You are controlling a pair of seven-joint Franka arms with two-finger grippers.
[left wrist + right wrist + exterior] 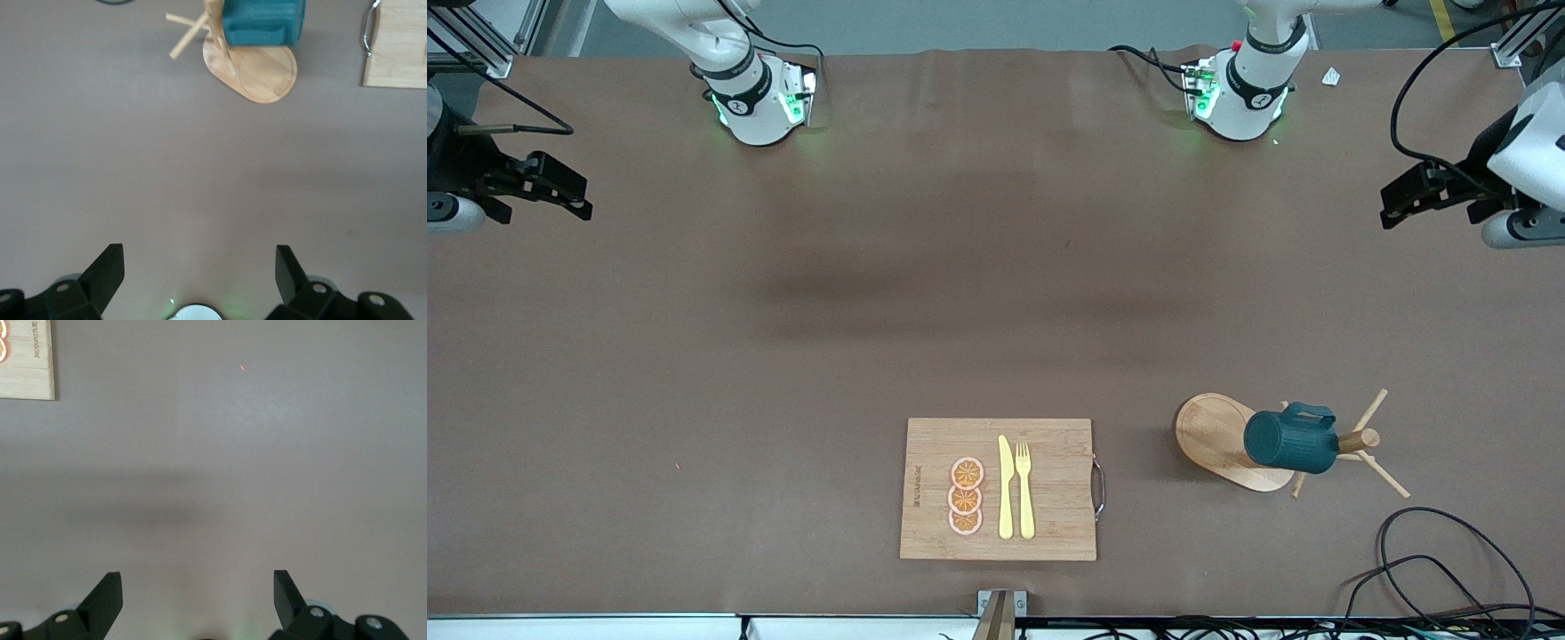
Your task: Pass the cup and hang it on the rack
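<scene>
The dark teal cup (1289, 442) hangs on its side on the wooden rack (1214, 436), against the central post (1359, 439) and over the oval base. The left wrist view shows the cup (263, 20) and the rack (260, 70) well ahead of my left gripper (200, 250). That left gripper (1389, 206) hovers open and empty over the left arm's end of the table. My right gripper (585, 200) hovers open and empty over the right arm's end. In the right wrist view only bare table lies between the right gripper's (197, 575) fingers.
A bamboo cutting board (1049, 533) lies near the front edge with three orange slices (966, 496), a yellow knife (1005, 487) and a yellow fork (1024, 489) on it. Black cables (1449, 569) coil at the near corner toward the left arm's end.
</scene>
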